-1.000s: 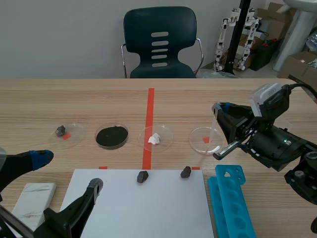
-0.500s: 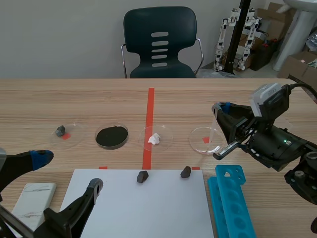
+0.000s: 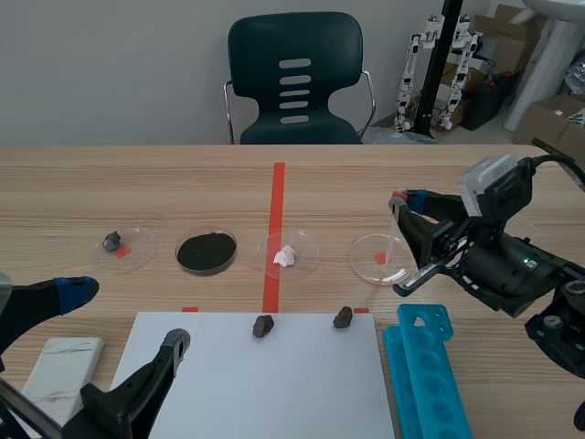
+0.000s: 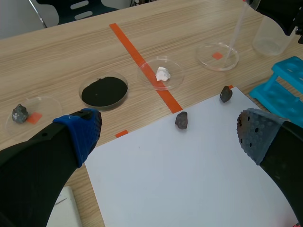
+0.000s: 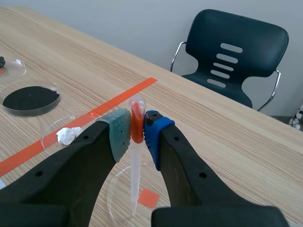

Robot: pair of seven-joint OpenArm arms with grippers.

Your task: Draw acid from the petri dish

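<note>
Right gripper [image 5: 136,135]: you had it clamped on pipette [image 5: 135,189], tip inside dish [image 3: 364,265].
Left gripper [image 4: 168,134]: you had it gaping, empty, at dish's 8 o'clock.

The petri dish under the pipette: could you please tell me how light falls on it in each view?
Scene view: the dish shows a faint rim, no harsh glare. Left wrist view: soft glints on its rim. Right wrist view: the right gripper hides part of it.
</note>
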